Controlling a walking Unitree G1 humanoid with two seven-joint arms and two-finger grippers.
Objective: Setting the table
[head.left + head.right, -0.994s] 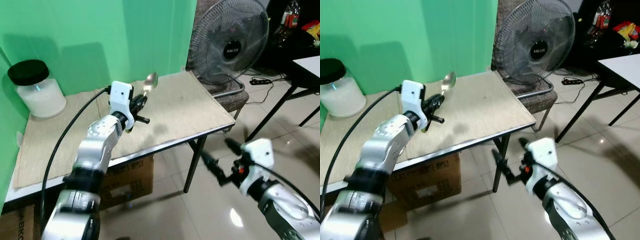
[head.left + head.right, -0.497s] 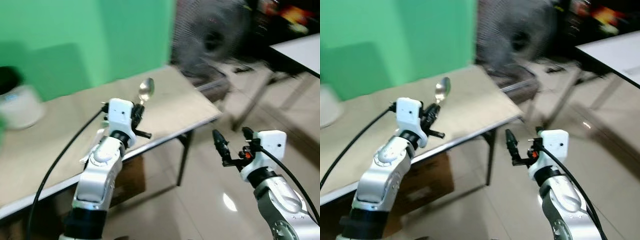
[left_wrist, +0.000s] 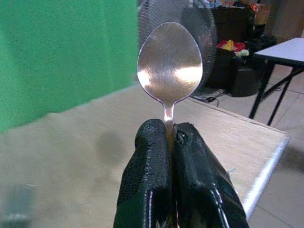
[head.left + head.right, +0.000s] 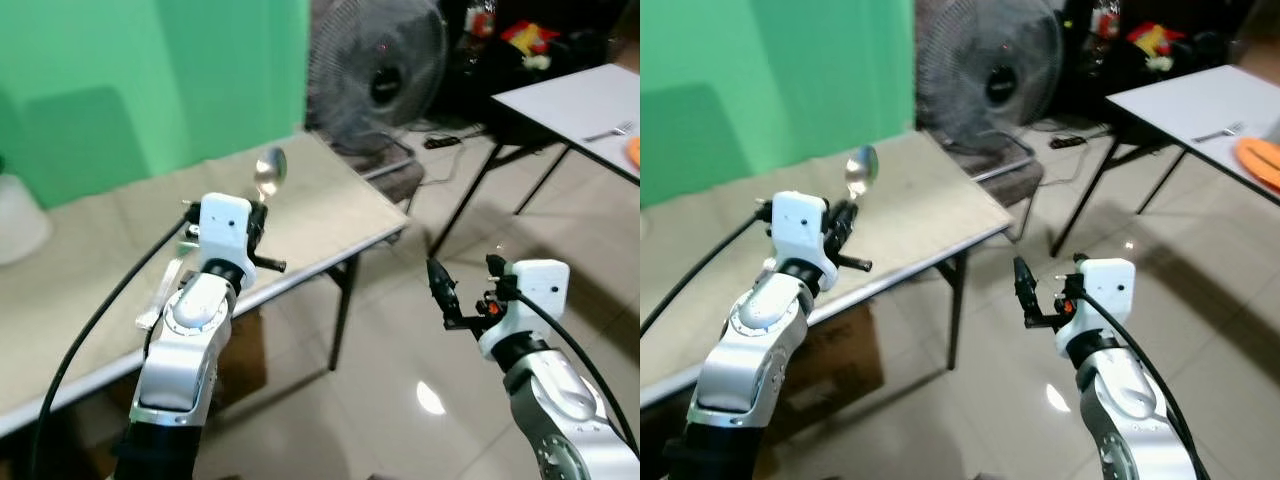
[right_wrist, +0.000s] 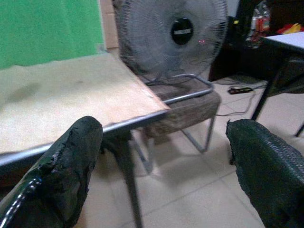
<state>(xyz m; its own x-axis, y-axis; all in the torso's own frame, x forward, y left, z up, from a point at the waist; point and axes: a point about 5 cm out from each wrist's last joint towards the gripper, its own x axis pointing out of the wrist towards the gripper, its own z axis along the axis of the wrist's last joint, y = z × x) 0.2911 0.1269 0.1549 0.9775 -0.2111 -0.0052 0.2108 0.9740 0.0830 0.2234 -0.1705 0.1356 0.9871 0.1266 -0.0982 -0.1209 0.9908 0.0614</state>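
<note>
My left gripper point(image 4: 262, 213) is shut on the handle of a silver spoon point(image 4: 269, 170), held upright with its bowl on top, above the tan-topped table point(image 4: 330, 210). In the left wrist view the spoon point(image 3: 169, 64) stands out of the closed black fingers point(image 3: 152, 180). My right gripper point(image 4: 467, 285) is open and holds nothing; it hovers over the tiled floor, right of the tan table's corner. The right wrist view has both fingers point(image 5: 66, 166) spread wide, facing that table's edge point(image 5: 85, 135). At the far right stands a white table point(image 4: 1185, 95) with a fork point(image 4: 1218, 131) and an orange item point(image 4: 1258, 156).
A standing fan point(image 4: 375, 85) sits on a low seat point(image 5: 185, 102) behind the tan table's right end. Green wall point(image 4: 130, 80) backs the table. A cardboard box point(image 4: 835, 350) lies under it. A pale jar point(image 4: 15, 220) is at the left edge. Glossy floor tiles point(image 4: 400, 370) lie between the two tables.
The whole picture has swung right: the white table with the fork has come into view and the jar has slid to the left edge. The left gripper still holds the spoon; the right stays open.
</note>
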